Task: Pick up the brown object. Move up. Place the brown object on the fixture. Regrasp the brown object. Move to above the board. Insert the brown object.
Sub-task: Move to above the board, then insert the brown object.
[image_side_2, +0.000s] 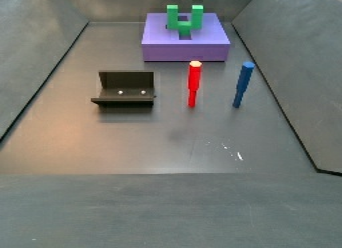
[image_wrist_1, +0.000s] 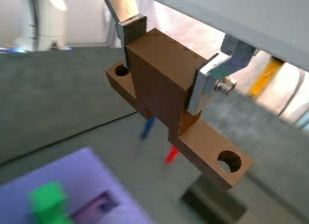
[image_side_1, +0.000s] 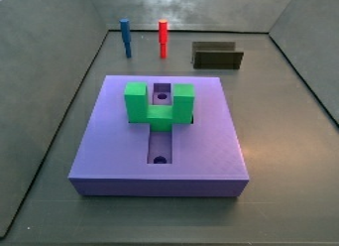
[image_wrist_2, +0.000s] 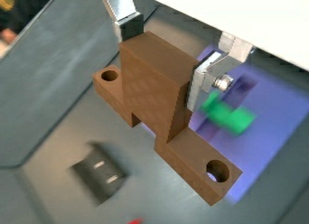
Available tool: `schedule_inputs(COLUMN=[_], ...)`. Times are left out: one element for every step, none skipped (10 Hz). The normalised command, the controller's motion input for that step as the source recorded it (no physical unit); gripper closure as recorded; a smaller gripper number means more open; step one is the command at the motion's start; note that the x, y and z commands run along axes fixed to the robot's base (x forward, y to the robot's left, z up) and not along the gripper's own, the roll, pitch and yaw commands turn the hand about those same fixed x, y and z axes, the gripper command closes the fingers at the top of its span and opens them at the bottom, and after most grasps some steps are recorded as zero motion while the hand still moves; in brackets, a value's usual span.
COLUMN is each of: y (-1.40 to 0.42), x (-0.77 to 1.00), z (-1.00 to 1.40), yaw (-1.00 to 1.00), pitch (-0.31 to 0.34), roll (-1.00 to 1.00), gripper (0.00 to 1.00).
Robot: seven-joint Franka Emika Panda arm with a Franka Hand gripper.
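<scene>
Grey matte flooring with low grey walls fills both side views, and neither shows the arm: it is out of their frame. Both wrist views do show the gripper (image_wrist_1: 169, 70), its flat silver fingers (image_wrist_1: 208, 83) clamped on the thick middle of the brown object (image_wrist_1: 169, 79), a mid-brown bar with a raised block at its centre and a round hole at each visible end. It hangs in the air above the floor, touching nothing but the pads. So pick-up and lift look done. The fixture (image_side_2: 124, 90), a small dark bracket with raised walls, stands empty and well apart from the lavender-purple board (image_side_1: 159, 136), whose central slot (image_side_1: 161, 146) is bare below the green U-shaped block (image_side_1: 157, 103). A red peg (image_side_2: 194, 83) and a blue peg (image_side_2: 243, 84) stand beside the fixture (neither belongs to the job). Judging by this, placing on the fixture, regrasping, carrying over the board and inserting all remain.
</scene>
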Motion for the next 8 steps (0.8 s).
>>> schedule_inputs(y=[-0.23, -0.09, -0.03, -0.01, 0.00, 0.00, 0.00, 0.00], x=[-0.20, -0.12, -0.09, -0.07, -0.07, -0.05, 0.00, 0.07], z=[0.05, 0.03, 0.01, 0.01, 0.00, 0.00, -0.10, -0.07], yaw=[-0.09, -0.08, -0.06, -0.04, -0.02, -0.01, -0.01, -0.06], pitch=[0.132, 0.121, 0.094, 0.055, 0.035, 0.001, 0.000, -0.023], roll=[-1.00, -1.00, -0.96, -0.72, -0.57, -0.29, -0.01, -0.08], gripper=[1.00, 1.00, 1.00, 1.00, 1.00, 1.00, 1.00, 1.00])
